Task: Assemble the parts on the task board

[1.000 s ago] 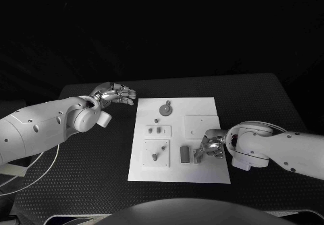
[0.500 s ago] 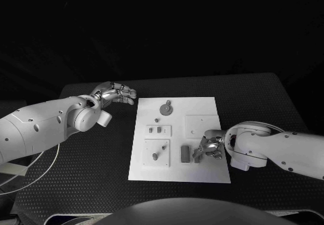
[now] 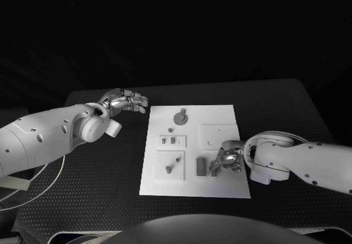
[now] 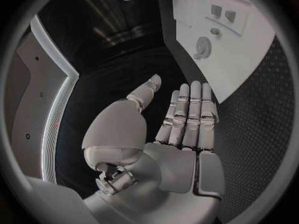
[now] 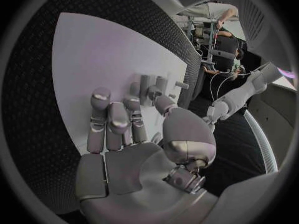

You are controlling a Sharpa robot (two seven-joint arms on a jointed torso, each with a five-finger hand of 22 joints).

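Black bench under the task board (image 3: 220, 190); my right hand (image 3: 229, 161) rests fingers-down on parts (image 3: 201, 166) near its right edge, grip unclear; left hand (image 3: 126, 101) hovers empty, fingers loosely apart; I'd press gently, squarely.

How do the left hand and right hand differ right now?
The left hand is off the task board, above the black table; the right hand is over the board's near right part. The left's fingers lie straight and empty; the right's reach down at a grey part. Both are silver.
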